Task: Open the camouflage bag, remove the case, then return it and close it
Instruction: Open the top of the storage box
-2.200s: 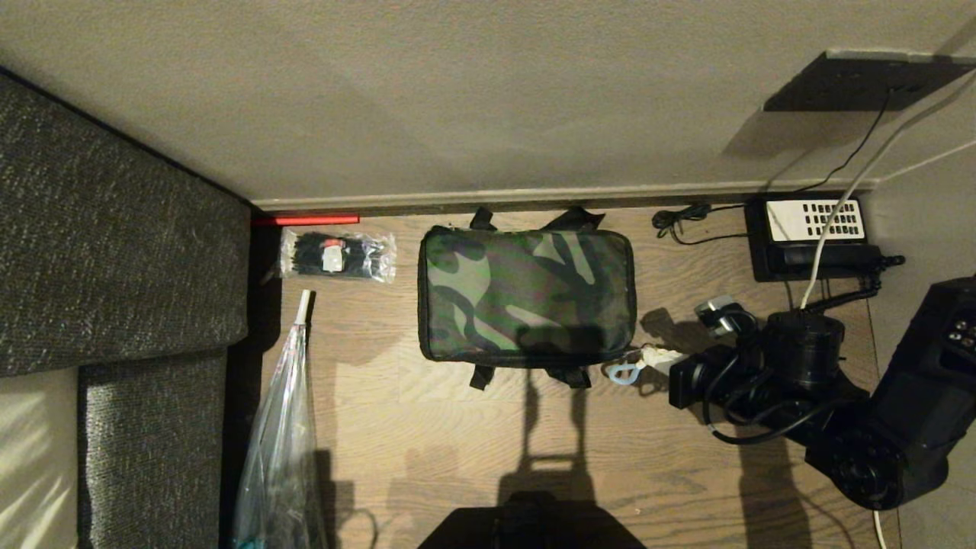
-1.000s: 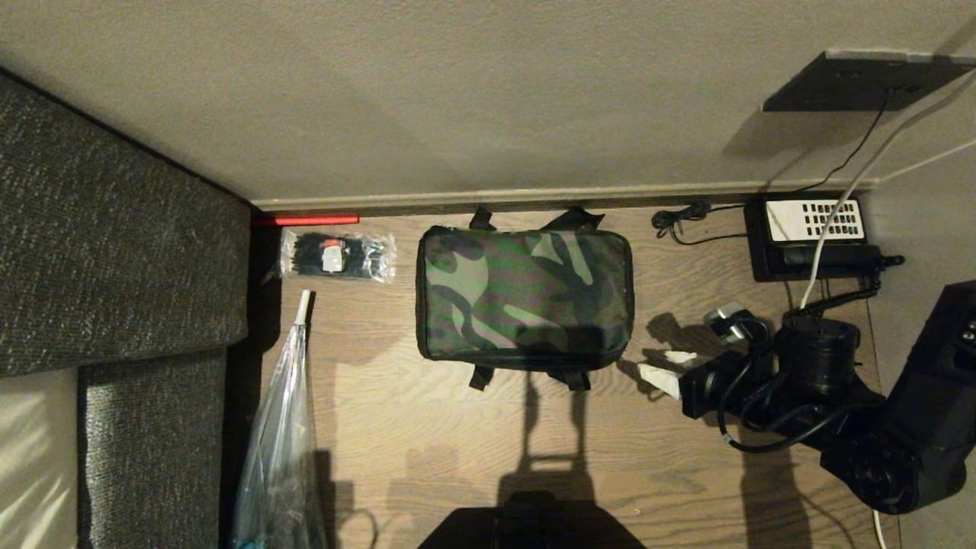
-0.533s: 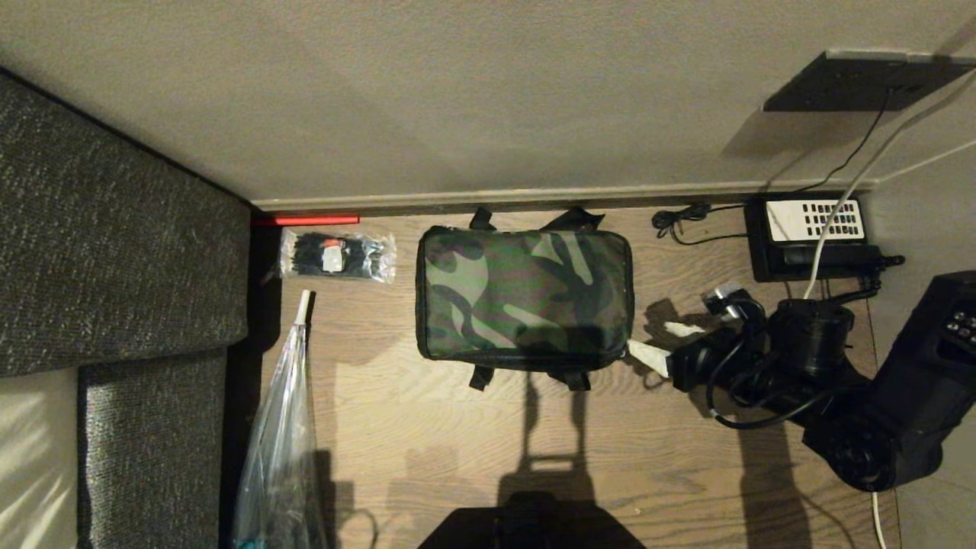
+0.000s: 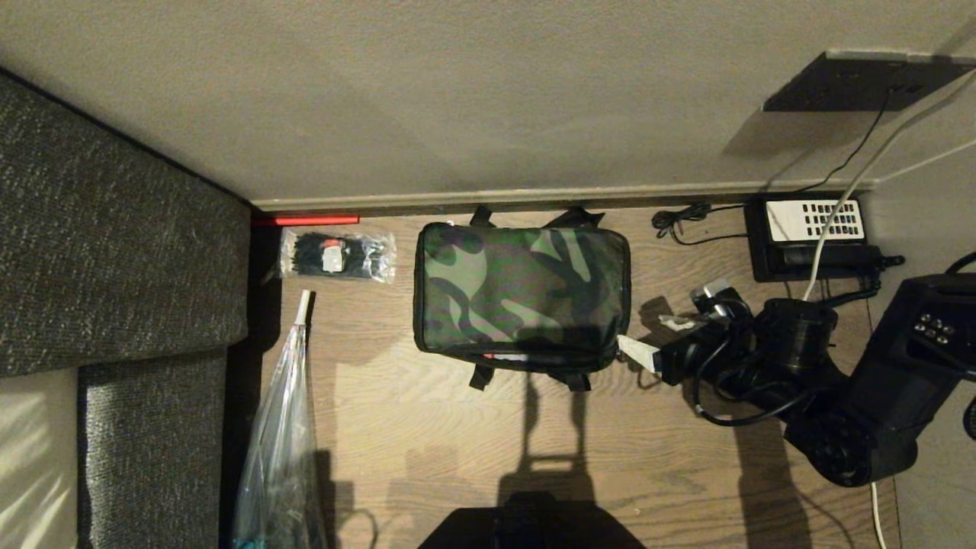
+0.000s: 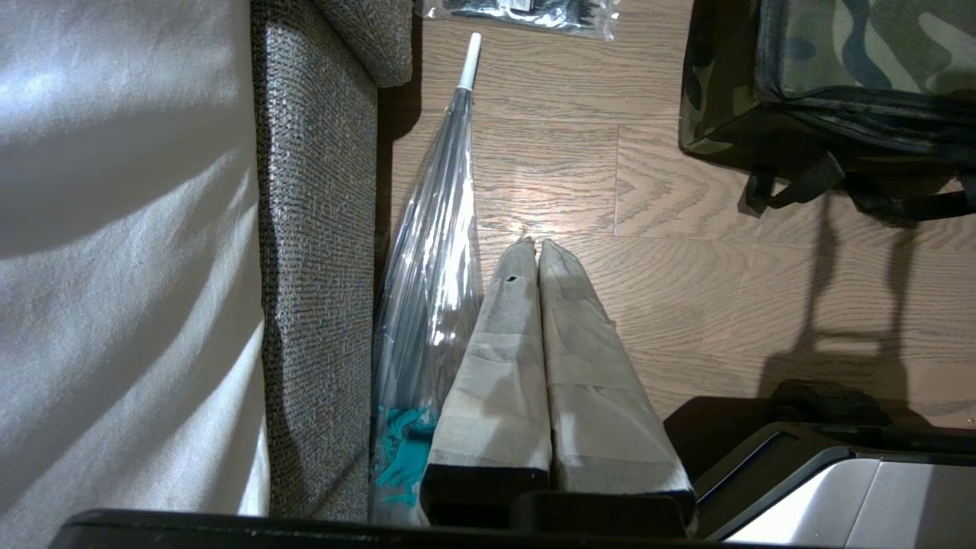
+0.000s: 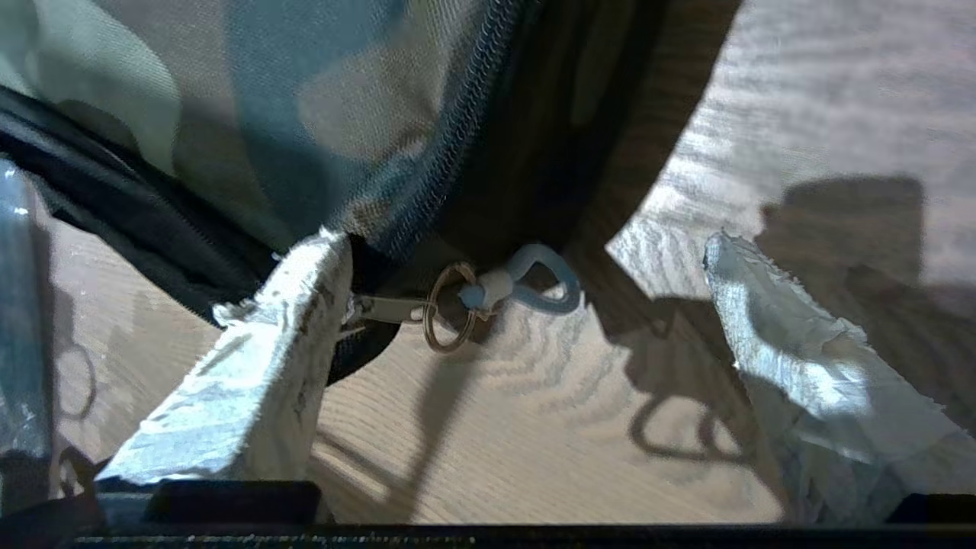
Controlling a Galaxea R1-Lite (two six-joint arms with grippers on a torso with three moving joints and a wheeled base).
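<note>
A clear packet of black ties (image 4: 337, 256) lay far left by the grey sofa (image 4: 114, 252); a folded transparent umbrella (image 4: 280, 442) lay nearer; a black telephone (image 4: 810, 238) sat far right.

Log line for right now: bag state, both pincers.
camouflage bag: on floor, lid down, red sliver at near edge | right pincer: open, straddling zipper pull at bag corner | left pincer: shut, parked beside umbrella

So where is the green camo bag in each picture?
Head view: the box-shaped green camouflage fabric bag lies mid-picture on the floor, by the wall.
Left wrist view: its corner and straps fill the upper right corner.
Right wrist view: its fabric and zipper fill the upper part, ahead of the open right gripper.
Shared landmark: the wood-grain floor under the bag.
</note>
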